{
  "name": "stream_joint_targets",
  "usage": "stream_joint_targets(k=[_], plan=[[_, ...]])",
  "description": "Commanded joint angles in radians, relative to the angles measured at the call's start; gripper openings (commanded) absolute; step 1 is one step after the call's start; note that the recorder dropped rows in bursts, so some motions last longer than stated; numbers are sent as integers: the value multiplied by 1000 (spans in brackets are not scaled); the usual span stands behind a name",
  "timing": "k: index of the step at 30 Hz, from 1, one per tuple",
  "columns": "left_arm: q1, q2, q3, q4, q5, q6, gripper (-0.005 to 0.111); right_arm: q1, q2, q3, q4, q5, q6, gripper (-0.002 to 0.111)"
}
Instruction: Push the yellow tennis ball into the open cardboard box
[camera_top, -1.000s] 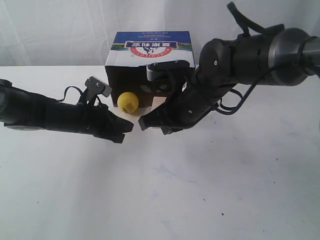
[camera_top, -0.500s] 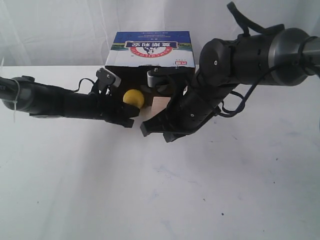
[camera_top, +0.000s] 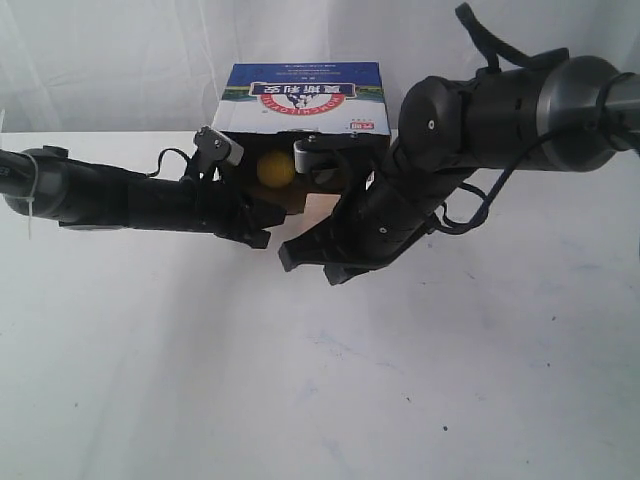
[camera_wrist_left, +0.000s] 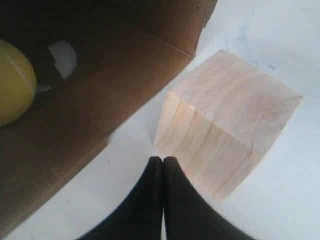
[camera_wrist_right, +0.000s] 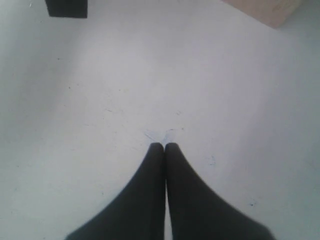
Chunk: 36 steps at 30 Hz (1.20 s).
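The yellow tennis ball (camera_top: 276, 168) lies inside the dark mouth of the open cardboard box (camera_top: 305, 92), well behind its front edge. In the left wrist view the ball (camera_wrist_left: 12, 82) rests on the brown box floor (camera_wrist_left: 95, 100). My left gripper (camera_top: 260, 236) is shut and empty at the box mouth, its tips (camera_wrist_left: 163, 160) almost against the pale wooden cube (camera_wrist_left: 225, 127). The right gripper (camera_top: 288, 254) is also shut and empty, low over the white table in front of the box, and in the right wrist view the gripper (camera_wrist_right: 164, 146) has bare table under it.
The wooden cube (camera_top: 318, 208) stands on the table just before the box opening, between the two arms. A corner of the cube (camera_wrist_right: 270, 10) and a dark piece of the other arm (camera_wrist_right: 66, 7) show in the right wrist view. A white curtain hangs behind the box.
The left arm swept toward the box and the ball rolled from in front of the opening to inside it. The right arm barely shifted.
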Motion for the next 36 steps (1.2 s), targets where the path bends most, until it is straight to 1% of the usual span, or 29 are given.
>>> stream_joint_targets(k=[1,4,7,10,13,14,15,17,20,21,22,23,24,25,26,28,30,31,34,36], plan=[[2,-24,7,-21,26,104,0,0,-12,-2,-9,13,1,0],[2,-75,39,-21,-35,102,0,0,-25,-2,-69,23,44,0],[2,-177,120,-21,-87,121,0,0,-72,25,-185,26,148,0],[2,-310,251,-21,-109,145,0,0,-184,102,-354,-10,303,0],[2,-472,415,-21,-176,124,0,0,-319,203,-565,-47,484,0],[2,-526,466,-21,-216,109,0,0,-360,232,-674,-50,538,0],[2,-581,509,-21,-264,93,0,0,-419,277,-791,-51,636,0],[2,-681,568,-21,-407,62,0,0,-503,339,-1082,-51,803,0],[14,-833,594,-21,-652,54,0,-39,-612,409,-1574,-16,1118,0],[26,-872,592,-21,-685,54,0,-62,-640,418,-1739,24,1255,0],[48,-922,592,-21,-697,54,0,-88,-659,419,-1836,81,1362,0],[73,-978,592,-21,-695,36,0,-115,-686,419,-1916,140,1500,0],[100,-1037,594,-21,-682,2,0,-142,-718,419,-1952,166,1561,0],[120,-1088,600,-21,-667,-28,0,-162,-749,419,-1944,155,1567,0],[146,-1169,611,-21,-654,-61,0,-186,-794,420,-1898,108,1535,0],[167,-1281,635,-21,-654,-82,0,-227,-885,440,-1754,-34,1426,0],[179,-1419,681,-21,-660,-74,0,-257,-986,487,-1556,-200,1219,0],[179,-1488,710,-21,-667,-74,0,-262,-1035,516,-1434,-242,1121,0],[179,-1686,796,-21,-680,-74,0,-262,-1194,595,-1067,-230,894,0],[179,-1797,844,-21,-681,-74,0,-262,-1302,643,-882,-208,752,0]])
